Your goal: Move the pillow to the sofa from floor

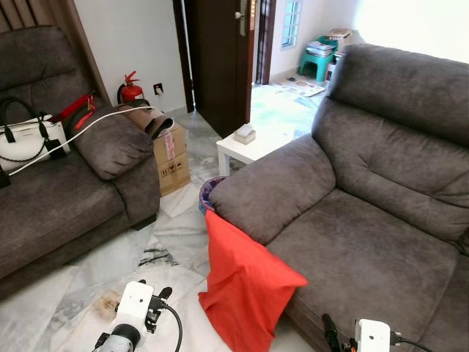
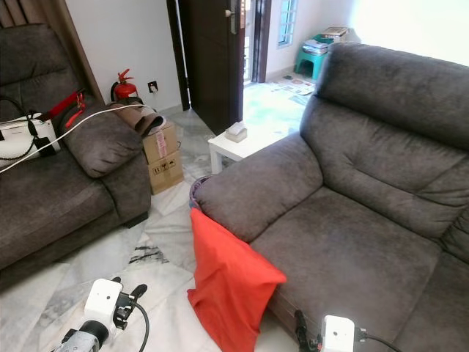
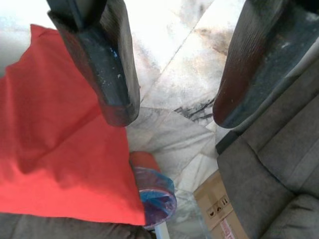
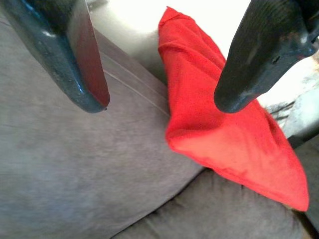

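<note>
Marble floor (image 1: 88,275), pale with grey veins, runs between two dark grey sofas: a large sofa (image 1: 366,213) on the right and a second sofa (image 1: 66,183) on the left that carries a white handbag (image 1: 22,139) and a white cable. A red pillow (image 1: 242,286) stands on the floor, leaning against the near front edge of the right sofa, just below its armrest. Behind the pillow, a bin with a purple liner (image 3: 154,191) sits beside that armrest. Farther back are a white side surface (image 1: 253,147) bearing a tissue box, a cardboard box (image 1: 171,158), a red fire extinguisher (image 1: 130,88) and a dark open door. The left tool (image 3: 172,102) hovers over the floor with its fingers apart, near the pillow; the right tool (image 4: 162,94) hangs over the sofa seat, fingers apart too.
</note>
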### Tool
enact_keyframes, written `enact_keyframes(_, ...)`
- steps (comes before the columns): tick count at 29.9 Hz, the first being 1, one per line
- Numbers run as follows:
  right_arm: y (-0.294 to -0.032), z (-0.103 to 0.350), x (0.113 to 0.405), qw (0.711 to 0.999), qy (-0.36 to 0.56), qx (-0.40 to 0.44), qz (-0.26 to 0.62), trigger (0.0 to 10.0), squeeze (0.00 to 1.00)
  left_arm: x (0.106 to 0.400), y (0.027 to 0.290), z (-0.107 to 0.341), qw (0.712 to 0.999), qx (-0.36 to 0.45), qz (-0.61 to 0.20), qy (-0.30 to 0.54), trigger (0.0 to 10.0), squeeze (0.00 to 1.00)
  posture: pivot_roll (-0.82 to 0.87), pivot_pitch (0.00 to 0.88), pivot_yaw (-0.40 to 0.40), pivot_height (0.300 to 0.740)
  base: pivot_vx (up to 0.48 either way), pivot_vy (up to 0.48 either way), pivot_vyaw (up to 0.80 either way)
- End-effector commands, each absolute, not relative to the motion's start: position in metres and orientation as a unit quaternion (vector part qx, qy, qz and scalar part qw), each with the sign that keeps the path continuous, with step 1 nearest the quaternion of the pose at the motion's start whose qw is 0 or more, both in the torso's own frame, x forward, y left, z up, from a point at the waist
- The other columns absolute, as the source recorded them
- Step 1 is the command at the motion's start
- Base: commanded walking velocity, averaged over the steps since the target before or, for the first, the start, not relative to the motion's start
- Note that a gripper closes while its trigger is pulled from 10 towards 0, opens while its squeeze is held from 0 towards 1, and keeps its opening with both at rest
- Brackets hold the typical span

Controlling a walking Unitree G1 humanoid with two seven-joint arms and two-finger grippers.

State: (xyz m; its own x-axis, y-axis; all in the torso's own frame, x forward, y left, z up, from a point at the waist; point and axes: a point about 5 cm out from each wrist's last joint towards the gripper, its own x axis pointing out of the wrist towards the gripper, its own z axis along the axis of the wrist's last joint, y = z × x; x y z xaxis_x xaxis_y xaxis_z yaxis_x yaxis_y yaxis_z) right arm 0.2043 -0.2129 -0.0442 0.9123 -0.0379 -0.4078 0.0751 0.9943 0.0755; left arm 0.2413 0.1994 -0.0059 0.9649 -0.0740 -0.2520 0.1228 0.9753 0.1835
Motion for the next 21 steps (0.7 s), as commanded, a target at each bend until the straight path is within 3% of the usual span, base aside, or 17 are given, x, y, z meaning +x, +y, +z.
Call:
enact_keyframes(1,-0.2123,-0.0473,0.2005,0.975,0.217,0.046,-0.030,10.0,0.00,0.2422,0.1997,-0.0047,0.987,0.094,-0.048,0.119,10.0,0.00,-0.05,0.052,0.048,0.740,0.304,0.000,0.00)
enact_keyframes(17,-0.2107,-0.0469,0.2022,0.975,0.218,0.045,-0.026,10.0,0.00,0.2435,0.1996,-0.0031,0.988,0.093,-0.049,0.115,10.0,0.00,-0.05,0.049,0.047,0.740,0.308,0.000,0.00)
enact_keyframes(21,-0.2109,-0.0467,0.2025,0.975,0.218,0.040,-0.023,10.0,0.00,0.2439,0.1985,-0.0020,0.988,0.093,-0.050,0.109,10.0,0.00,-0.05,0.049,0.047,0.740,0.000,0.000,0.10)
